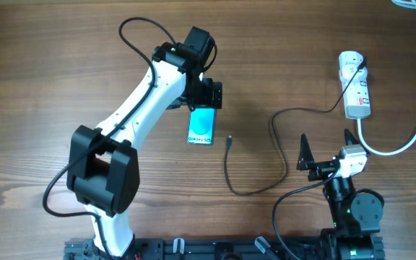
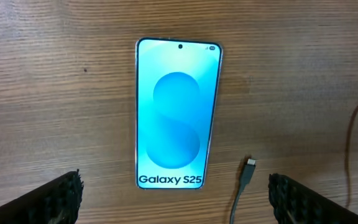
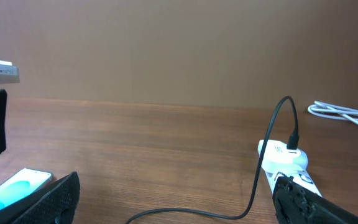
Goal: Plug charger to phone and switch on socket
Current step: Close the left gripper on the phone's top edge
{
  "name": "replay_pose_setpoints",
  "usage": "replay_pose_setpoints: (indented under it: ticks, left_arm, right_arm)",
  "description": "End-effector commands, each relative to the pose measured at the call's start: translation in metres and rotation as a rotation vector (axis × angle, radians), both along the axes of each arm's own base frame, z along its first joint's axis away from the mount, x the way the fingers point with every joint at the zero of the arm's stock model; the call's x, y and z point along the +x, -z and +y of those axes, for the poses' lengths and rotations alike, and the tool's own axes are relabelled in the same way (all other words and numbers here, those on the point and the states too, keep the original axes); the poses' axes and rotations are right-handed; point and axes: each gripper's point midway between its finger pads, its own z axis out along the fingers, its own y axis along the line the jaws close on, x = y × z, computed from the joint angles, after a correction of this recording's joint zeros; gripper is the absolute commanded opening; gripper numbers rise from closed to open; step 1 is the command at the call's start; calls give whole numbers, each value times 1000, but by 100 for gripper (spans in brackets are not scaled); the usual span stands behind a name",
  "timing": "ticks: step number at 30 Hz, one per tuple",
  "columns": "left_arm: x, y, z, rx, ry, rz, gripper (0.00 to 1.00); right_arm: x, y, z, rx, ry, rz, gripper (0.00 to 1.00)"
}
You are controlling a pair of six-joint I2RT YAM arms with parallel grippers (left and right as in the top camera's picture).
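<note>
The phone (image 1: 201,126) lies flat on the wooden table, its cyan screen up and its black text toward the front edge. My left gripper (image 1: 206,95) hovers over its far end, open; in the left wrist view the left gripper (image 2: 178,205) spans wider than the phone (image 2: 177,112) and holds nothing. The charger's plug tip (image 1: 230,139) (image 2: 250,165) rests just right of the phone's lower corner, apart from it. Its thin black cable (image 1: 255,189) (image 3: 260,186) loops to the socket (image 1: 354,94) (image 3: 284,158) at the back right. My right gripper (image 1: 327,150) (image 3: 182,208) is open and empty, in front of the socket.
A thick white lead (image 1: 410,137) (image 3: 344,112) curves from the socket off the table's right side. The left arm's white link (image 1: 136,101) slants over the left half of the table. The arm bases (image 1: 215,249) line the front edge.
</note>
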Motion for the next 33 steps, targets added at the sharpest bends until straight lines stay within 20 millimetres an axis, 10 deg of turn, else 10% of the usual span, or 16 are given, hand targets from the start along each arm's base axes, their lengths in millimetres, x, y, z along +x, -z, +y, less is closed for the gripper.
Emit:
replay_pose_setpoints:
  ticks: [1,18,33]
  left_arm:
    - [5,3,-12,-40,7,-9,100]
    - [-2,92,-3,124,-56,130,100]
    - [0,100,-13,181,-17,79,100]
  right_arm:
    - [0,-2,-1,-16,10,-10,100]
    - [0,-2,-1,-16,10,-10,100]
    - [0,-2,-1,-16,10,-10,100]
